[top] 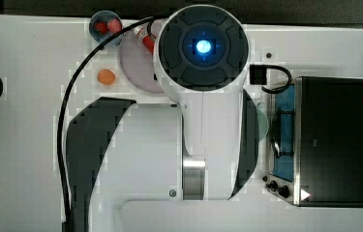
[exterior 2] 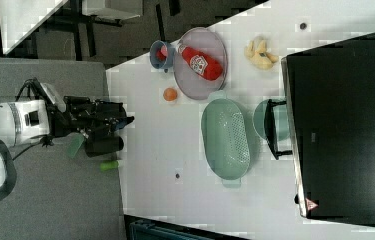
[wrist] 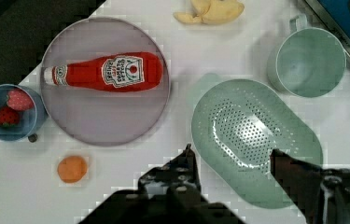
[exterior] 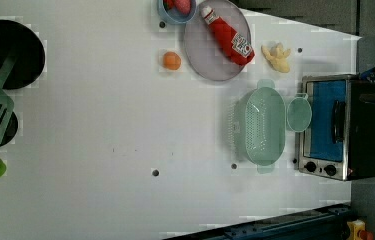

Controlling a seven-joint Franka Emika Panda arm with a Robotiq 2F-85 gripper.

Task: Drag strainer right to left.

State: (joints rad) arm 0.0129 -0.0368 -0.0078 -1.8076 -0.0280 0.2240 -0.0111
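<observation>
Bench [exterior: 100, 125]: a white surface that carried everything, with small dark holes dotted across it.
Toaster oven [exterior: 337, 127]: a black and steel box with a blue-tinted door and two knobs, set against the bench edge at the left view's right.
Arm [top: 203, 96]: white with a dark round cap and a blue light, it covered the middle of the bench in the top view.
Strainer [exterior: 261, 125]: a pale mint-green oval colander with a holed bottom and a tab at each end; it lay on the bench just beside the toaster oven's door, on the left view's left of it, nothing gripping it.
Plate [exterior: 217, 40]: grey and round, near the bench edge at the left view's top, with a red ketchup bottle [exterior: 229, 35] lying across it.
End effector [wrist: 233, 161]: black, its fingers stood apart and gripped nothing; in the wrist view it hung above the strainer's near part, one finger over the bare bench, the other over the strainer's rim.
Cup [exterior: 299, 114]: mint green and round with a handle, between the strainer and the oven door, touching or almost touching the strainer.
Bowl [wrist: 9, 112]: small and blue, holding two strawberries, just beside the plate.
Banana [exterior: 276, 57]: a peeled yellow piece between the plate and the oven.
Orange [exterior: 172, 60]: a small fruit on the bare bench, just beside the plate.
</observation>
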